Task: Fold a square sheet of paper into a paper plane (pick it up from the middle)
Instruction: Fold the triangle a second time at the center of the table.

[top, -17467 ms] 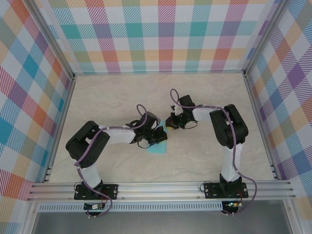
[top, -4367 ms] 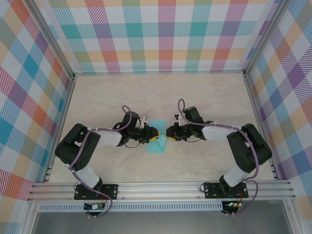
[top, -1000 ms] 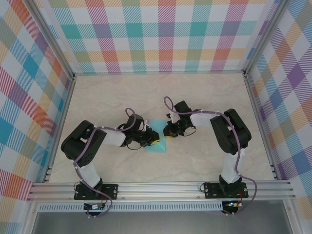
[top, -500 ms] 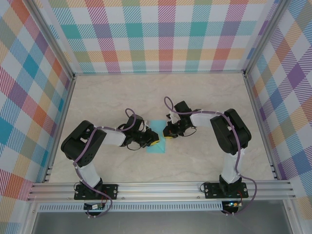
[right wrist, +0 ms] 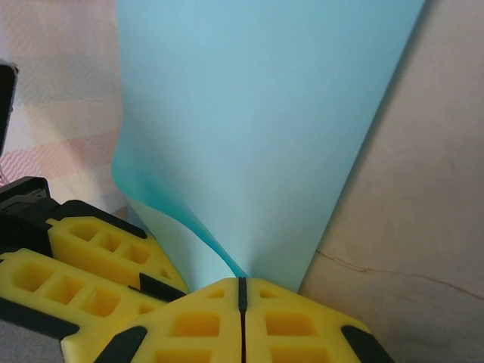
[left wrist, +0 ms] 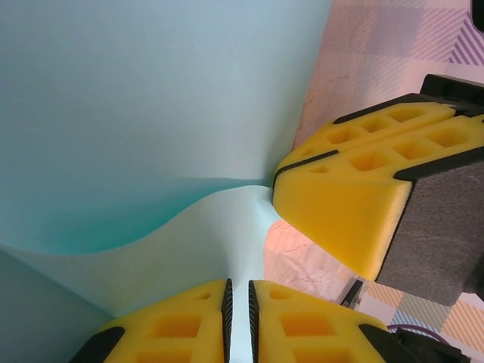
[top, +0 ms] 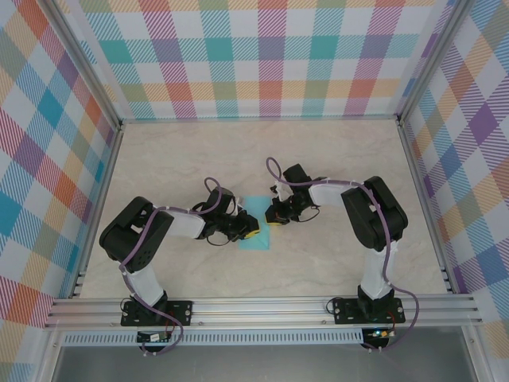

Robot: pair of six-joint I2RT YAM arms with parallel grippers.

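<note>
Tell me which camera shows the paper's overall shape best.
The top external view: it takes in the outline of the paper, apart from what the arms cover. The left wrist view shows a curled stretch between the parted fingers of the left end effector; the right wrist view, a smooth stretch running into the right end effector.

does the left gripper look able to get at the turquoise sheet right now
Probably yes: the left gripper is part open at a lifted edge of the turquoise sheet. The right gripper pinches the sheet close beside it, without blocking it.
</note>
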